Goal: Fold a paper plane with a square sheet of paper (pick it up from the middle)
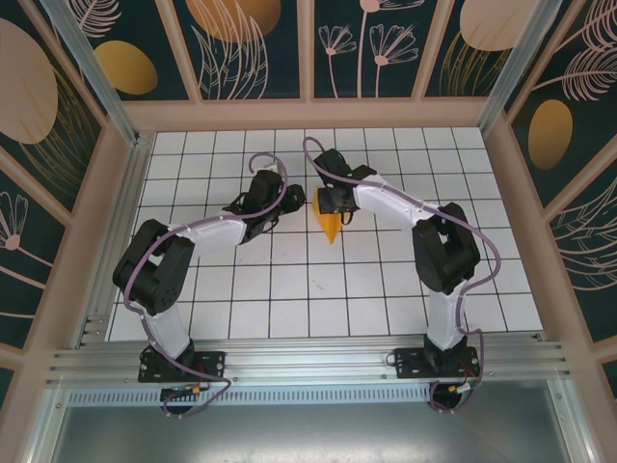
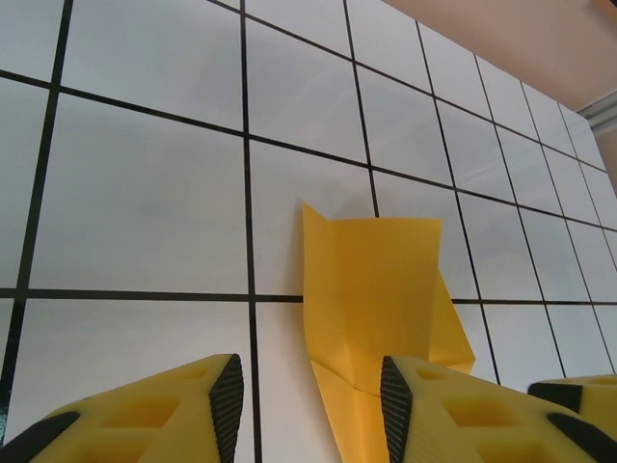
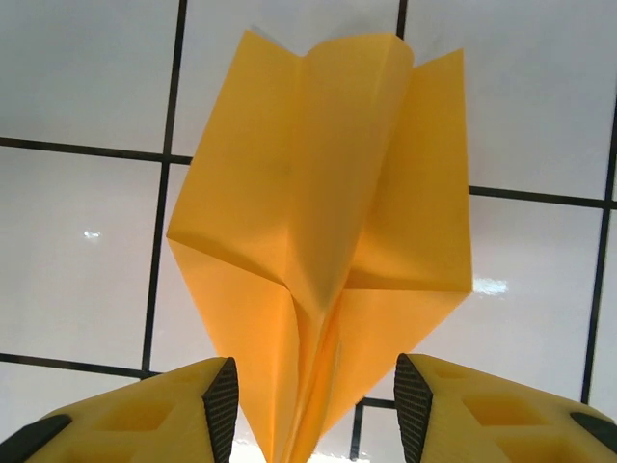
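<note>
The square sheet of paper is folded into an orange paper plane point(image 1: 331, 228) that lies on the white grid table point(image 1: 289, 280) between the two arms, nose toward the near edge. My right gripper point(image 3: 310, 405) is open and straddles the plane's point(image 3: 318, 212) centre ridge, with a gap on each side of the paper. My left gripper point(image 2: 310, 410) is open too, low over the table at the plane's point(image 2: 371, 280) left edge. Its right finger point(image 2: 453, 415) lies over part of the paper. In the top view the left gripper point(image 1: 285, 208) is just left of the plane and the right gripper point(image 1: 335, 204) is over it.
Wooden rails point(image 1: 308, 114) and patterned panels wall the table at the back and sides. Bare grid tiles stretch around the plane and toward the near edge. An aluminium rail point(image 1: 308, 362) with both arm bases runs along the front.
</note>
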Robot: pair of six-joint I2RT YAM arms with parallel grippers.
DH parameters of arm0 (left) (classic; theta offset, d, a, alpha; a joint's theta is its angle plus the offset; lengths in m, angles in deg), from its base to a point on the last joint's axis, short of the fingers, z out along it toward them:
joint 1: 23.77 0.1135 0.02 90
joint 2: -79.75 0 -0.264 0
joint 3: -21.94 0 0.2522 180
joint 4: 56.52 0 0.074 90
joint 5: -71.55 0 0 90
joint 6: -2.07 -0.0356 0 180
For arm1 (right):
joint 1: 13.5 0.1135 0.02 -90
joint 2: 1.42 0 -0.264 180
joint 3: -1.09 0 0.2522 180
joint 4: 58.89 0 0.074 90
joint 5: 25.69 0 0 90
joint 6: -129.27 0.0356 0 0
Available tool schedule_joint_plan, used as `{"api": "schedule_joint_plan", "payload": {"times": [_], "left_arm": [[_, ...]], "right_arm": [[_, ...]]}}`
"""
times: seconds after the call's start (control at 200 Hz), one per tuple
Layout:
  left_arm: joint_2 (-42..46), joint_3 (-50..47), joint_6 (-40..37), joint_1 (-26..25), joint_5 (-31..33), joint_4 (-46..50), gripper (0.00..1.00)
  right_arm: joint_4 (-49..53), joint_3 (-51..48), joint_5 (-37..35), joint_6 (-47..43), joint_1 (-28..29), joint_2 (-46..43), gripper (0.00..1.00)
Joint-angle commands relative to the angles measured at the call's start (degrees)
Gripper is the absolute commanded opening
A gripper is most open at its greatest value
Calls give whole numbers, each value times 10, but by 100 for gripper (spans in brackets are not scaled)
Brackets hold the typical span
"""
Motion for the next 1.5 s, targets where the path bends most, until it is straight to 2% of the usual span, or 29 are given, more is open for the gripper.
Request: {"api": "schedule_joint_plan", "payload": {"times": [0.0,0.1,0.18,0.285,0.33,0.41,0.475,0.535,0.61,0.736,0.771,0.821,0.876,0.931,1.011,1.081,1.121,1.201,1.296,1.391,1.496], "left_arm": [[31,4,-18,0,30,6,44],[82,-30,-44,0,100,-7,43],[129,-67,-78,1,185,-15,48],[200,-133,-132,12,286,-63,62],[234,-168,-139,27,314,-82,76],[291,-228,-161,58,361,-125,98],[322,-279,-186,78,415,-162,98],[343,-306,-232,93,431,-178,98],[341,-344,-293,103,465,-233,98],[297,-336,-321,138,406,-210,99],[281,-315,-317,139,405,-179,98],[259,-308,-339,140,410,-203,98],[242,-325,-388,139,396,-276,99],[216,-365,-448,140,391,-403,98],[195,-384,-467,142,392,-443,99],[170,-421,-490,147,369,-532,98],[159,-435,-508,149,372,-581,98],[160,-462,-489,172,342,-625,98],[174,-503,-451,208,292,-679,98],[161,-552,-436,225,272,-785,98],[160,-553,-432,233,249,-782,98]], "right_arm": [[-32,-27,-24,8,-17,-81,51],[-63,-77,-95,5,-41,-161,60],[-112,-147,-131,-2,-114,-233,67],[-166,-231,-142,-27,-204,-305,77],[-194,-266,-166,-34,-233,-324,78],[-236,-314,-146,-52,-288,-346,81],[-289,-361,-121,-60,-330,-352,82],[-319,-390,-80,-63,-363,-353,82],[-443,-471,-41,-109,-382,-363,82],[-583,-554,-28,-136,-388,-361,84],[-614,-567,-10,-140,-389,-354,84],[-671,-589,8,-139,-389,-343,84],[-726,-612,32,-147,-389,-334,84],[-780,-632,59,-161,-387,-321,85],[-840,-656,86,-186,-385,-302,85],[-911,-673,123,-169,-394,-273,85],[-910,-666,142,-173,-391,-265,85],[-965,-677,148,-188,-379,-232,86],[-973,-694,148,-200,-368,-249,86],[-1020,-717,149,-197,-371,-241,87],[-1067,-735,134,-185,-375,-223,88]]}}
